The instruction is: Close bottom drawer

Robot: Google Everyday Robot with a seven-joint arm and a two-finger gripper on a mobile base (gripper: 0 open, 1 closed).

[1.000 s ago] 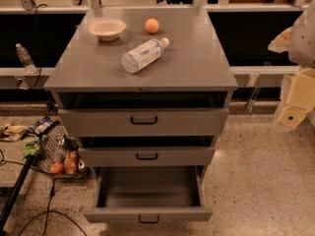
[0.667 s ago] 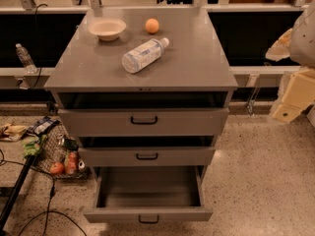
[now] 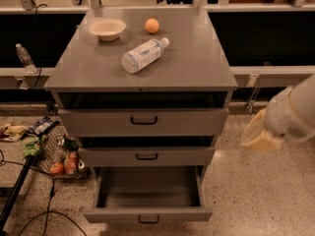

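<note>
Casing of the robot arm [image 3: 295,114] enters from the right edge, cut off by the frame. Its gripper [image 3: 258,134] shows only as a pale cream shape hanging beside the cabinet [image 3: 147,75], level with the middle drawer [image 3: 146,157] and well apart from it. Whether it is spread or closed up I cannot tell; it holds nothing that can be seen.

The bottom drawer [image 3: 147,214] sits lowest in the cabinet, pulled far out towards the camera, its inside bare and grey. Its small black handle [image 3: 148,220] is fully in view just above the lower edge. The top drawer [image 3: 143,122] and the middle drawer stand slightly out, each with a dark gap above it.

On the grey cabinet top lie a shallow bowl [image 3: 107,28], an orange [image 3: 152,25] just right of it, and a water bottle [image 3: 144,54] on its side, nearer the front.

The floor [image 3: 256,195] is speckled stone. Left of the cabinet a wire basket [image 3: 59,156] holds mixed items too small to name, with black cables [image 3: 49,205] trailing in front. A second bottle [image 3: 24,57] stands on the ledge at the far left.
</note>
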